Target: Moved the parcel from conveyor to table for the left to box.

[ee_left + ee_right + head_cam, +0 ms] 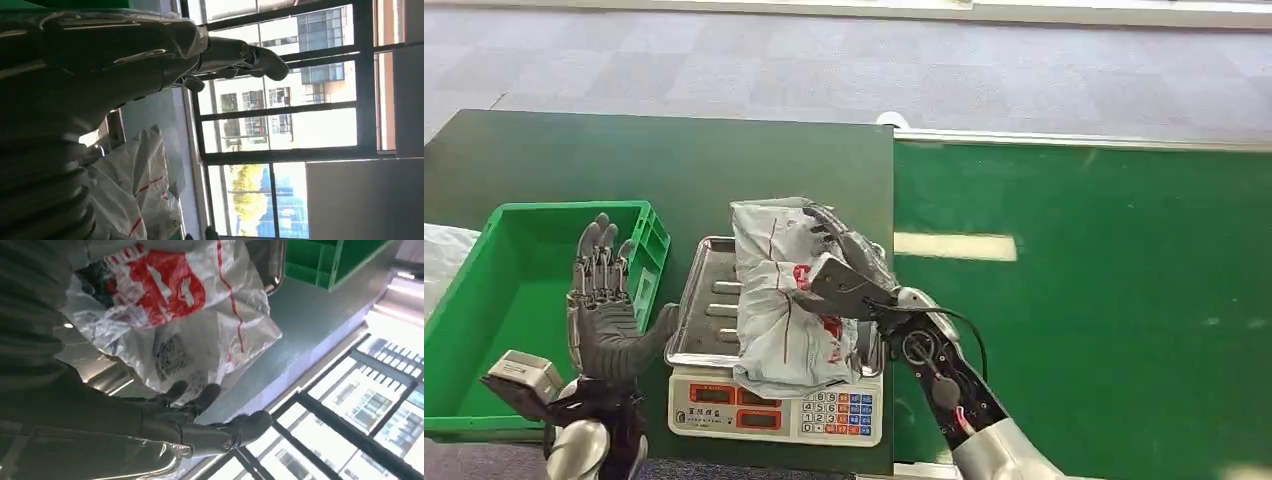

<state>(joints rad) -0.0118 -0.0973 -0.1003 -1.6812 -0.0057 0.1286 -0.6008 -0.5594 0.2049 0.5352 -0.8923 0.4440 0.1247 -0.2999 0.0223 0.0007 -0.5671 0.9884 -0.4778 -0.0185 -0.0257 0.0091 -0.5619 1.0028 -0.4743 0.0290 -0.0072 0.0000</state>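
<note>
Currently, parcel point(782, 300): grey-white plastic mailer with red print, lying on the steel tray of the scale point(776, 405), long axis running near to far, its near end drooping over the tray's front edge
Scale position: on the dark green table point(674, 165), near edge, just right of the green crate point(484, 300)
Right hand point(844, 270): resting on the right side of the parcel, fingers laid over the top of the bag; whether it is actually gripping the plastic, cannot tell
Right wrist view: parcel point(170, 315) crumpled, red logo and a dark printed patch visible, dark fingertips point(200, 397) against its edge
Left hand point(604, 300): holding nothing, fingers spread and pointing away, palm up, hovering over the right wall of the crate, just left of the scale
Conveyor point(1104, 300): bright green belt right of the table, a pale strip of light on it
Left wrist view: parcel point(132, 200) beside the tray rim, windows beyond
</note>
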